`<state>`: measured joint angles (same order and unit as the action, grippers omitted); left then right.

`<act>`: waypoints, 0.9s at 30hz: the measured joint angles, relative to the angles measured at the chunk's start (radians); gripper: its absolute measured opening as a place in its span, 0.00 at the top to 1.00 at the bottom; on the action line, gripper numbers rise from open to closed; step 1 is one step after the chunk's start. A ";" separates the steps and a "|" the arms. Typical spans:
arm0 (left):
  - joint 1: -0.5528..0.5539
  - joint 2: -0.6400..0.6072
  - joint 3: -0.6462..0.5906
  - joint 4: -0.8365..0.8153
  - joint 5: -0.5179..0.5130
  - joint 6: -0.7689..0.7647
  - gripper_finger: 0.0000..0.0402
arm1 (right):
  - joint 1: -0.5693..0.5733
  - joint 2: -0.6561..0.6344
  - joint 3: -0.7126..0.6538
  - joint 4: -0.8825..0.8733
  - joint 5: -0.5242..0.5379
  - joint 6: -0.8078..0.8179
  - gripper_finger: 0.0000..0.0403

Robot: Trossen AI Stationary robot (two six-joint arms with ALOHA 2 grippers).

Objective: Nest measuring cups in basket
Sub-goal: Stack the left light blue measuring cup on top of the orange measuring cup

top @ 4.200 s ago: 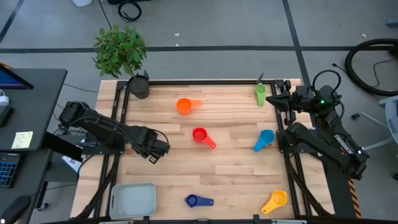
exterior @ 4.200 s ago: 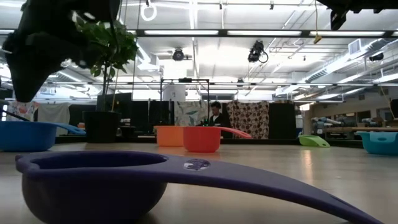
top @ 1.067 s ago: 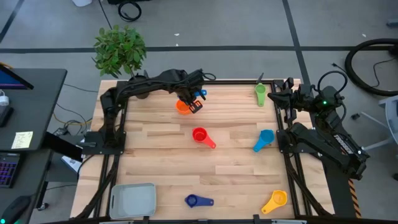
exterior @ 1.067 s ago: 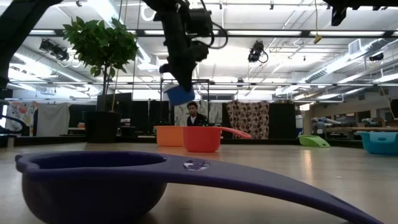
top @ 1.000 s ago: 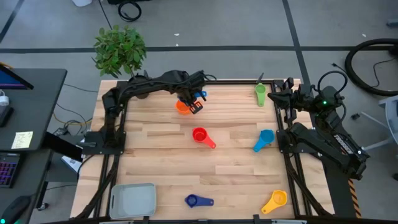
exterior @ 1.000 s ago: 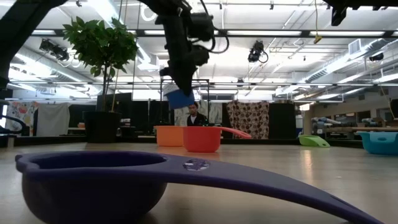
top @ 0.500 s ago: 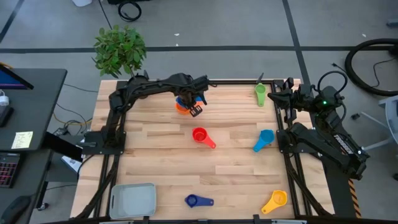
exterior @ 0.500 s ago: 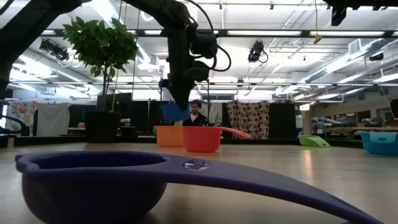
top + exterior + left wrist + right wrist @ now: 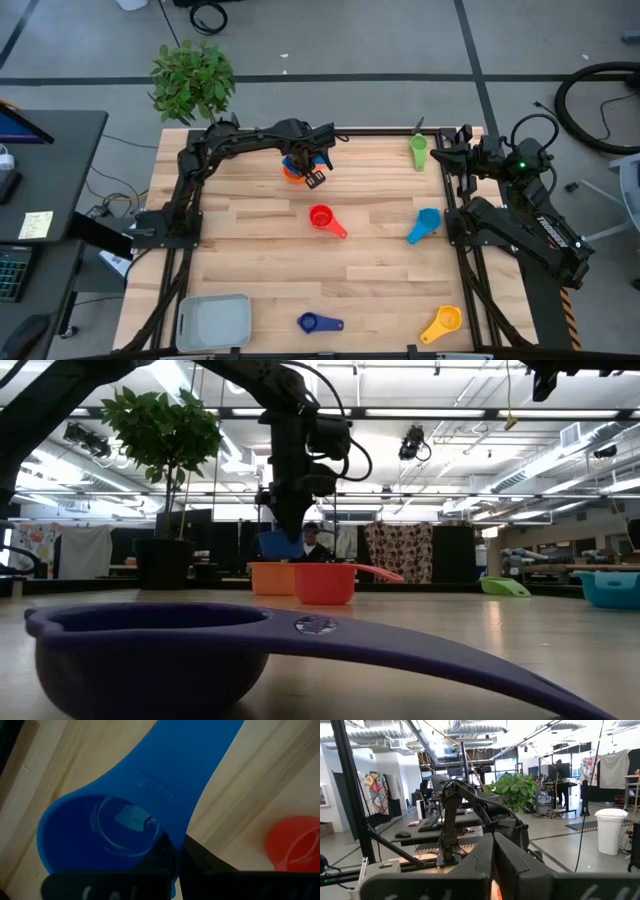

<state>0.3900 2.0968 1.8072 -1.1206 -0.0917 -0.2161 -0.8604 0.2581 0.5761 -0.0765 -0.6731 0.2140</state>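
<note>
The grey basket sits at the near left corner of the table. The left gripper pinches a blue measuring cup by the rim of its bowl, just above the orange cup near the far edge. Raised letters on the handle are too small to read. The red cup lies in the open middle. The right gripper, pressed together, waits at the far right corner.

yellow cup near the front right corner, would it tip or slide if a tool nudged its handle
The yellow cup looks like thin moulded plastic, so probably light and likely to slide or spin on the smooth wooden table. Its bowl seems to sit flat, so tipping appears unlikely. The handle looks stiff.
</note>
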 joint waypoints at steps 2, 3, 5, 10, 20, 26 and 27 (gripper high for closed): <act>0.004 0.000 0.000 0.000 0.000 0.000 0.97 | 0.000 0.000 0.000 0.000 0.000 0.000 0.95; 0.006 0.000 0.000 -0.001 0.004 0.000 0.97 | 0.000 0.000 0.000 0.000 0.000 0.000 0.95; 0.007 0.000 0.000 -0.002 0.010 0.000 0.97 | 0.000 0.000 0.000 0.000 0.000 0.000 0.95; 0.009 0.000 0.000 -0.005 0.030 0.002 0.97 | 0.000 0.000 0.000 0.000 0.000 0.000 0.95; 0.021 0.000 0.000 0.001 0.040 0.003 0.97 | 0.000 0.000 0.000 0.000 0.000 0.000 0.95; 0.022 0.000 0.000 -0.014 0.043 0.014 0.97 | 0.000 0.000 0.000 0.000 -0.001 0.000 0.95; 0.023 0.000 0.000 -0.016 0.043 0.014 0.97 | 0.000 0.000 0.000 0.000 -0.001 0.000 0.95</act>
<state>0.4126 2.0964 1.8072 -1.1363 -0.0486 -0.2022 -0.8604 0.2581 0.5758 -0.0761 -0.6739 0.2142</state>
